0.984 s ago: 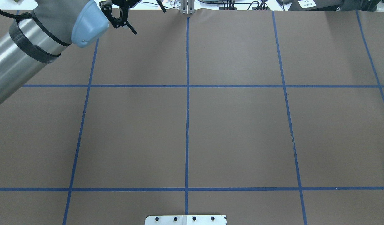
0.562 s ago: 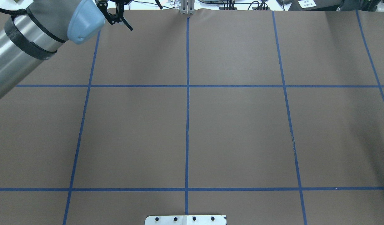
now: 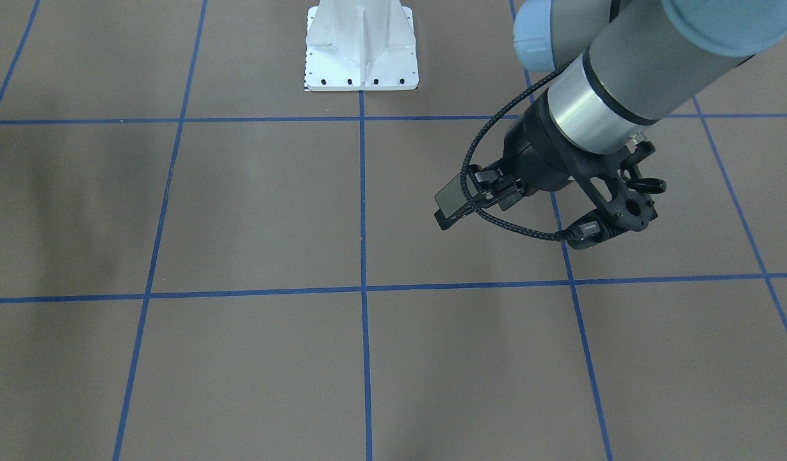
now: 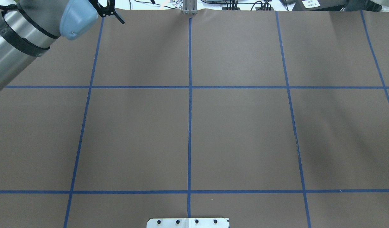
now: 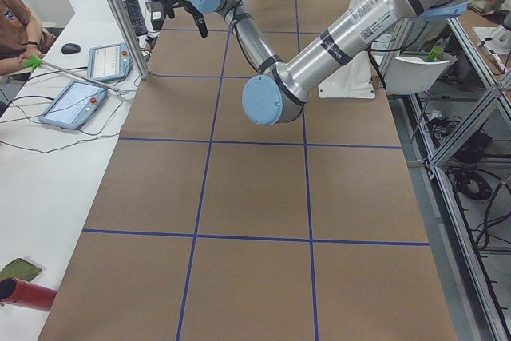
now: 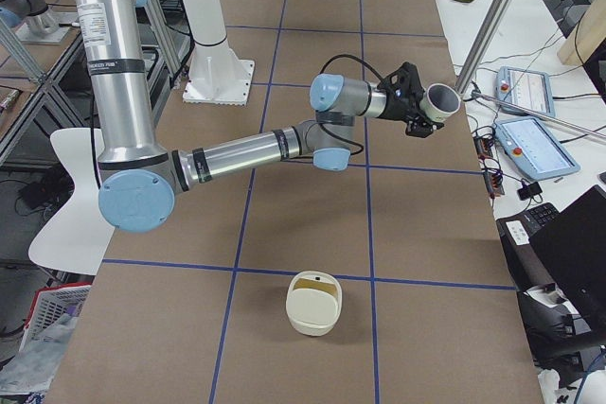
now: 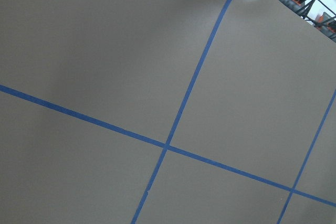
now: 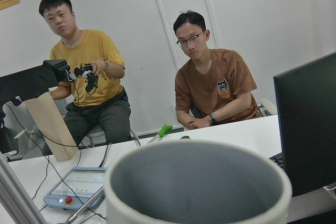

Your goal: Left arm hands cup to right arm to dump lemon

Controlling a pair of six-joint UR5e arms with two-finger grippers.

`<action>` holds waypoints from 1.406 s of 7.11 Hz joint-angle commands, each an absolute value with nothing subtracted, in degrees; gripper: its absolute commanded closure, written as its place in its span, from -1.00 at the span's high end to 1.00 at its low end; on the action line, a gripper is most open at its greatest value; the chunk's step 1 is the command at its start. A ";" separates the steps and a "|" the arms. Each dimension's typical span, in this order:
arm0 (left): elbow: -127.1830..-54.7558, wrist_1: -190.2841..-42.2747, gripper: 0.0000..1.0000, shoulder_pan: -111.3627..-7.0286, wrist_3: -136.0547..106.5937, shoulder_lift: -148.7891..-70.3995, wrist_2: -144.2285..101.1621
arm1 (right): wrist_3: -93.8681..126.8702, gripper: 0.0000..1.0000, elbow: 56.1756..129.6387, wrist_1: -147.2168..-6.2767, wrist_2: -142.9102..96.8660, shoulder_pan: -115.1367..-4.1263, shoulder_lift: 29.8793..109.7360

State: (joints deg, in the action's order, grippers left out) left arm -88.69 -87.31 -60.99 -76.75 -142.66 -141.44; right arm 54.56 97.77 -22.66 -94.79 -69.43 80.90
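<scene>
- The cup [image 6: 441, 99] is held roughly upright in the air at the end of the right arm [image 6: 237, 150]. It is near the edge of the table [image 4: 238, 133] on the operators' side, with its mouth pointing mostly up. The right wrist view is looking over its rim into a grey inside.
- The right gripper [image 6: 423, 106] is sitting against the cup, but I cannot tell from the side view how its fingers are standing.
- The left gripper [image 3: 479, 198] is carrying nothing, with its fingers spread. The left arm [image 4: 20, 34] is reaching over the far left of the table, well apart from the cup.
- The lemon is not showing for certain. A cream container [image 6: 312, 314] is standing on the table at the right arm's end with something yellowish in its opening, too small to name.
- The cup is looking like glazed ceramic, so it is probably stiff, light enough for one gripper, slick under the pads and breakable if dropped. The safest hold is likely a squeeze across the wall, since the handle is not showing here.
- Counting: one cup, one cream container, two arms, two grippers, and two people [image 8: 210, 87] sitting across the table.
</scene>
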 commanded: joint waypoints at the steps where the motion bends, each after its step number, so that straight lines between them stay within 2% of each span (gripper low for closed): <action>1: -88.59 -87.28 1.00 -61.17 -74.37 -142.47 -141.07 | 44.00 -0.70 98.00 -33.17 -88.20 -62.26 72.73; 3: -88.59 -87.45 1.00 -61.26 -74.27 -142.56 -139.75 | 36.07 -0.71 99.13 -38.39 -78.88 -53.31 69.36; 6: -88.77 -87.54 1.00 -61.17 -74.27 -142.56 -139.48 | 21.91 -0.76 100.71 -41.65 -70.25 -43.01 69.35; 9: -88.33 -87.80 1.00 -61.00 -74.18 -142.47 -139.57 | 19.86 -0.82 106.42 -55.06 -53.96 -28.45 65.15; 10: -88.42 -87.89 1.00 -60.82 -74.18 -142.47 -139.66 | 19.86 -0.84 109.22 -59.89 -52.49 -26.56 63.65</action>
